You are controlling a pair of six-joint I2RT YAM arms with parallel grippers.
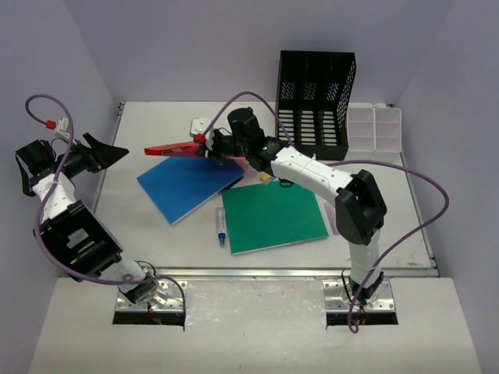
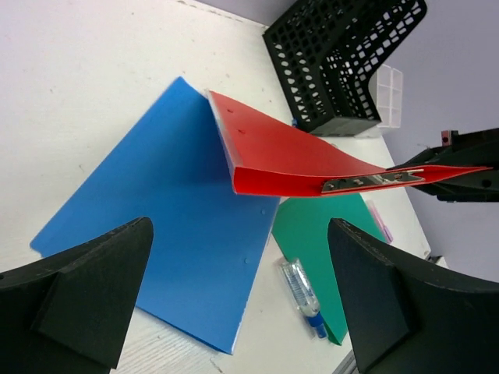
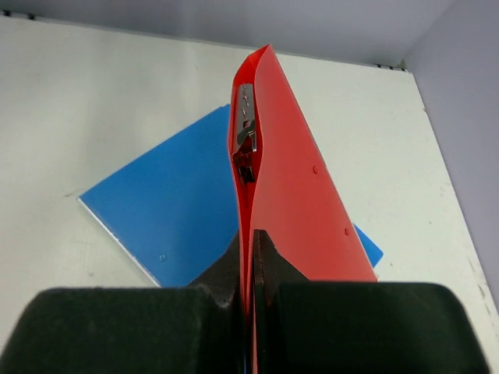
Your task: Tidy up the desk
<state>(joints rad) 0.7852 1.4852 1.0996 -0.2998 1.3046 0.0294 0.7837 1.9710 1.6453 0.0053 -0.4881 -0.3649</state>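
Red folder (image 3: 288, 195), pinched edge-on between the pressed-together fingers of the right gripper (image 3: 249, 234), juts forward from them above a blue folder (image 3: 171, 202) lying flat on the white desk (image 1: 148, 121). The 2 fingers of the left gripper (image 2: 239, 226) stand spread wide, holding nothing, well apart from both folders' edges, with open air between.

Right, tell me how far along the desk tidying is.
Done: nothing visibly filed; the black mesh file holder looks empty. In hand: the right gripper is shut on the thin red plastic folder, lifted above the flat blue folder; the left gripper is open, holding nothing. Left: blue folder, green folder and the small blue-capped tube lie on the white desk.
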